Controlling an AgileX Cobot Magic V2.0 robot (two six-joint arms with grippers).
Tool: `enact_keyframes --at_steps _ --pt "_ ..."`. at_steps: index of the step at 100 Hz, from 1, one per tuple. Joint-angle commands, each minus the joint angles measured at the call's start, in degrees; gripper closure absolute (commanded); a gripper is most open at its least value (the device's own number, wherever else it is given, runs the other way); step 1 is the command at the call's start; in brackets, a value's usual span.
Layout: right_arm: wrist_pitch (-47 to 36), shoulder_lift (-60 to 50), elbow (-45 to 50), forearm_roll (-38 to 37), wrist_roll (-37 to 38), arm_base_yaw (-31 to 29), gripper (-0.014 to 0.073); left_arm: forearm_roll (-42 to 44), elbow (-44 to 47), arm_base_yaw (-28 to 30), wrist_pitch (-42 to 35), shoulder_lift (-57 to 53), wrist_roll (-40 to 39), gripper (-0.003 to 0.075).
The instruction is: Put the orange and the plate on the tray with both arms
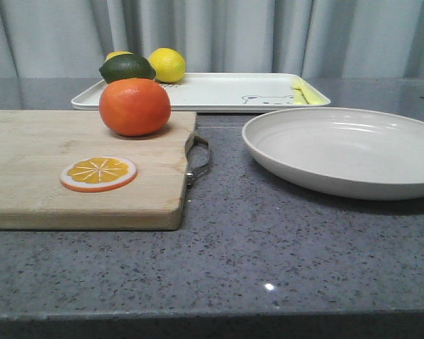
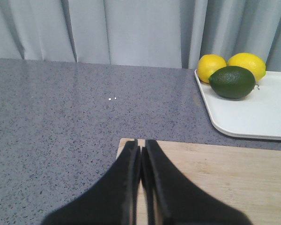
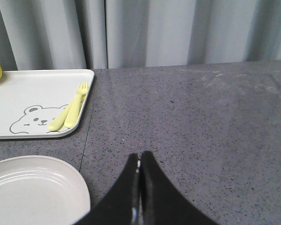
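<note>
The orange (image 1: 135,106) sits on the far right part of a wooden cutting board (image 1: 35,169). The off-white plate (image 1: 346,150) lies on the grey counter at the right; its rim also shows in the right wrist view (image 3: 33,192). The white tray (image 1: 212,92) with a bear drawing lies at the back; it shows in the left wrist view (image 2: 253,112) and the right wrist view (image 3: 33,101). My left gripper (image 2: 140,146) is shut and empty over the board's far left corner. My right gripper (image 3: 139,157) is shut and empty over the counter beside the plate. Neither gripper shows in the front view.
An orange slice (image 1: 99,174) lies on the board. Two lemons (image 1: 167,64) and a dark green lime (image 1: 127,68) sit on the tray's left end. Yellow cutlery (image 3: 70,115) lies on its right end. A grey curtain (image 1: 268,35) hangs behind the counter.
</note>
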Motion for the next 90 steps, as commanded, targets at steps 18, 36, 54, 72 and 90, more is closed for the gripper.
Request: enact_keyframes --at_steps 18,36,54,72,90 --pt "-4.07 0.48 -2.29 -0.72 -0.19 -0.35 0.0654 -0.3 -2.09 -0.06 -5.37 1.8 -0.32 0.0738" --pt "-4.07 0.48 -2.29 -0.72 -0.19 -0.35 0.0654 -0.22 -2.17 -0.06 -5.79 1.8 -0.32 0.0666" --pt "-4.07 0.48 -2.29 -0.72 -0.19 -0.35 0.0654 -0.22 -2.17 -0.06 -6.38 1.8 -0.32 0.04" --pt "-4.07 0.48 -2.29 -0.72 -0.19 -0.35 0.0654 -0.22 -5.07 -0.06 -3.41 1.8 -0.32 0.0304" --pt "-4.07 0.48 -2.29 -0.72 -0.19 -0.35 0.0654 -0.17 -10.36 -2.64 -0.78 3.77 -0.32 0.0179"
